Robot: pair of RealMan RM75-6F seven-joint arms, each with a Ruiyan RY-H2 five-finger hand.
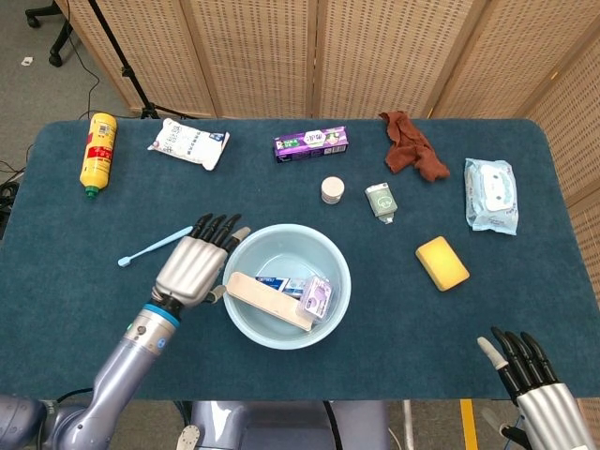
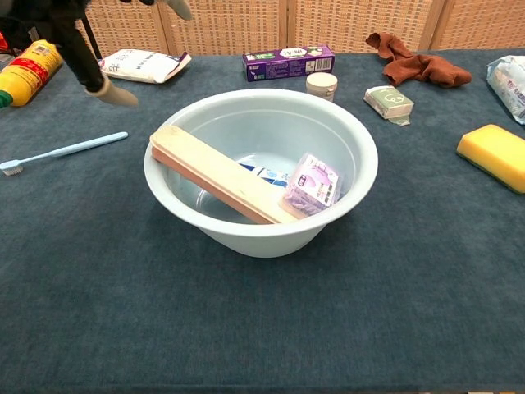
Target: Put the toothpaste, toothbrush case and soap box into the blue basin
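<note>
The blue basin (image 1: 330, 255) (image 2: 361, 148) stands in the middle of the table. Inside it lie the beige toothbrush case (image 1: 267, 299) (image 2: 215, 173), leaning on the left rim, the toothpaste tube (image 1: 286, 284) (image 2: 261, 171) partly under it, and the purple soap box (image 1: 317, 297) (image 2: 312, 185) at the right. My left hand (image 1: 195, 264) (image 2: 82, 49) hovers open and empty just left of the basin, fingers spread. My right hand (image 1: 527, 373) stays open near the table's front right corner.
A blue toothbrush (image 1: 155, 246) (image 2: 61, 151) lies left of the basin. Further back are a yellow bottle (image 1: 97, 150), a white packet (image 1: 188, 142), a purple box (image 1: 310, 142), a small jar (image 1: 332, 190), a small green box (image 1: 381, 202), a brown cloth (image 1: 412, 146), wipes (image 1: 490, 194) and a yellow sponge (image 1: 442, 262).
</note>
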